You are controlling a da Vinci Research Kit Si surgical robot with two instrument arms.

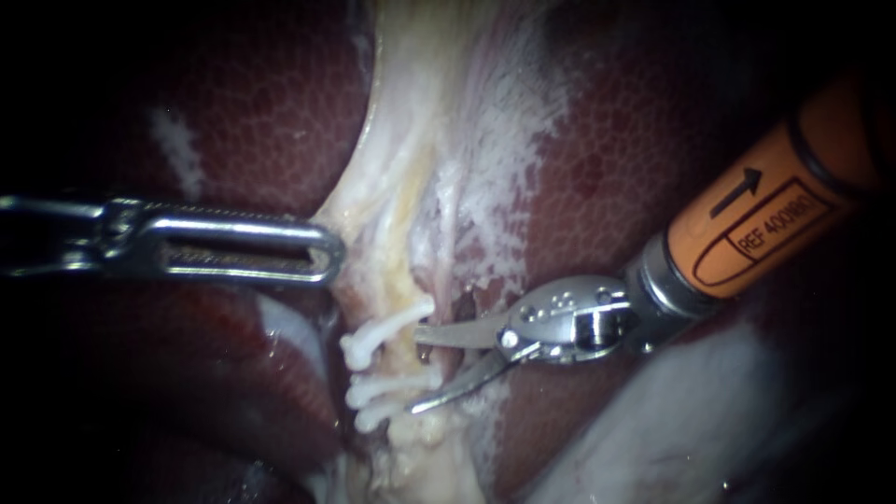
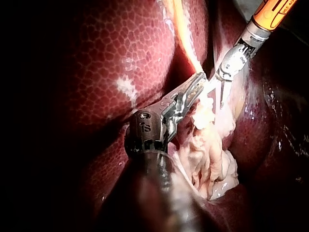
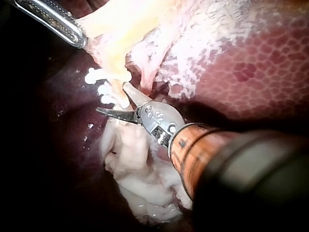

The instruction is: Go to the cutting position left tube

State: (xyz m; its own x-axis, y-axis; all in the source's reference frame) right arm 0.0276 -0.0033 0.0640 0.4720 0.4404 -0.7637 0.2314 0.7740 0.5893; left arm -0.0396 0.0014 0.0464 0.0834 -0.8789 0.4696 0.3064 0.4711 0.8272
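White clips (image 1: 387,333) crowd the tube (image 1: 408,280) beside the right instrument's (image 1: 415,369) open jaws; the left instrument (image 1: 331,252), clamped on pale tissue (image 1: 392,187), bars its other side.

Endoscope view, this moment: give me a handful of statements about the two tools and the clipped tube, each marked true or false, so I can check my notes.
1. The right tool has its jaws open. True.
2. White clips sit on the pale tube. True.
3. The right tool's shaft comes in from the lower left. False: it comes in from the upper right.
4. The left tool rests on the clips. False: its tip lies at the edge of the pale tissue, apart from the clips.
5. No liver shows. False: dark red liver lies on both sides of the pale tissue.
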